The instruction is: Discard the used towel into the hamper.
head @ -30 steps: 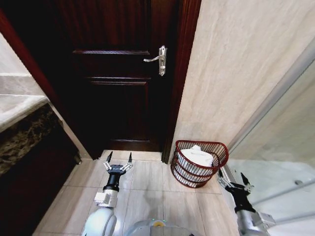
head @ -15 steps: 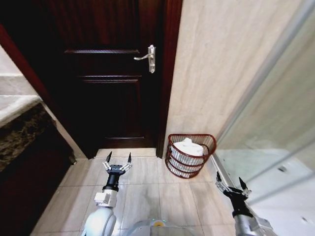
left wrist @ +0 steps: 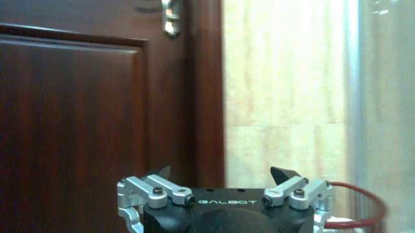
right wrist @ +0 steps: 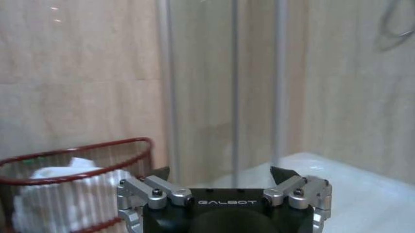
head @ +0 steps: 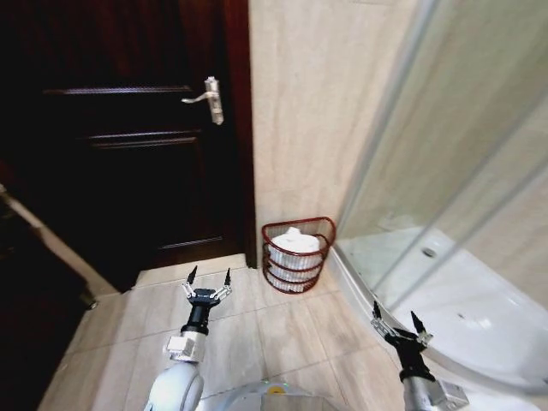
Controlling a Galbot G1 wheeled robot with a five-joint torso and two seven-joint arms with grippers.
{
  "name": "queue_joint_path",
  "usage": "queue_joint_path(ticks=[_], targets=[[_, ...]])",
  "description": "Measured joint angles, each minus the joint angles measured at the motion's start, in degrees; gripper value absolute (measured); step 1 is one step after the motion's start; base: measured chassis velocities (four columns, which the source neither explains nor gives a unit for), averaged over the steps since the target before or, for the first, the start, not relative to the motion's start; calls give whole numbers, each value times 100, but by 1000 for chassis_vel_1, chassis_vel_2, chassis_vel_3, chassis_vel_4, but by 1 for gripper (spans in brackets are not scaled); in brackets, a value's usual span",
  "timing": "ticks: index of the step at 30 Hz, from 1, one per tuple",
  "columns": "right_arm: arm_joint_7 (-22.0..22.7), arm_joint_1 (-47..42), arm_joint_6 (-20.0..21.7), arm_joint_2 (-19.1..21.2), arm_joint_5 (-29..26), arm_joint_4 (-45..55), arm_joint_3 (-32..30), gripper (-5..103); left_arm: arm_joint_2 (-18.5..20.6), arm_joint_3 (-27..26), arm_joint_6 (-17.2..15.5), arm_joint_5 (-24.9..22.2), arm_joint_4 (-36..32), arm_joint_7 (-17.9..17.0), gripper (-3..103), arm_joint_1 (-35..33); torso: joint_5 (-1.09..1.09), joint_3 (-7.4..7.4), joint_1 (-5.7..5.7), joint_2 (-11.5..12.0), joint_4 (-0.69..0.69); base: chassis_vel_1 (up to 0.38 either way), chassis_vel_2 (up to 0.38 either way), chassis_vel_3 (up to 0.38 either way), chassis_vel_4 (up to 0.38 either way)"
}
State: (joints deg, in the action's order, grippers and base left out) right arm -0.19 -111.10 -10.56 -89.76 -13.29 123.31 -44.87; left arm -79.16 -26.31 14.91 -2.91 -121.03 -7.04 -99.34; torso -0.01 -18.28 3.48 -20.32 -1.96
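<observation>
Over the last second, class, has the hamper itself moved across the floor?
No. The hamper sits against the tiled wall just right of the door frame, as before. The whole view shifted, so the camera turned.

Dark reddish-brown open-weave hamper (head: 297, 255) holds a white towel (head: 294, 241), beside a dark wooden door (head: 128, 154).

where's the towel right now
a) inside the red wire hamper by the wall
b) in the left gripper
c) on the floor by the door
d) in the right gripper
a: a white towel sits inside the hamper against the tiled wall, while the left gripper and the right gripper are both open and hold nothing, well above the floor.
</observation>
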Motion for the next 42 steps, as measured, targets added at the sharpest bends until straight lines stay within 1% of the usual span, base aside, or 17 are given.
queue_joint_path(ticks=[2, 3, 7, 12, 16, 42], targets=[[54, 4, -88, -64, 182, -29, 57, 100, 0, 24, 9, 6, 23, -8, 100, 0, 1, 0, 0, 0, 0, -98, -152, -141, -104], [54, 4, -88, -64, 182, -29, 57, 100, 0, 24, 9, 6, 23, -8, 100, 0, 1, 0, 0, 0, 0, -106, -152, -121, -109], [344, 14, -263, -173, 592, -157, 131, 100, 0, 92, 10, -36, 1, -126, 100, 16, 1, 0, 0, 0, 0, -121, -113, -107, -119], [548, -31, -249, -166, 539, -174, 154, 100, 34, 100, 4, -49, -40, -128, 100, 39, 1, -1, 1, 0, 1, -79, -52, -49, -69], [554, -58, -260, -152, 501, -179, 136, 100, 36, 100, 13, -50, 0, -106, 100, 42, 1, -1, 1, 0, -1, 0, 0, 0, 0], [571, -86, -297, -172, 466, -200, 149, 100, 45, 30, 166, -98, 92, 46, 100, 19, 0, 0, 1, 0, 0, -34, -42, 36, 39]])
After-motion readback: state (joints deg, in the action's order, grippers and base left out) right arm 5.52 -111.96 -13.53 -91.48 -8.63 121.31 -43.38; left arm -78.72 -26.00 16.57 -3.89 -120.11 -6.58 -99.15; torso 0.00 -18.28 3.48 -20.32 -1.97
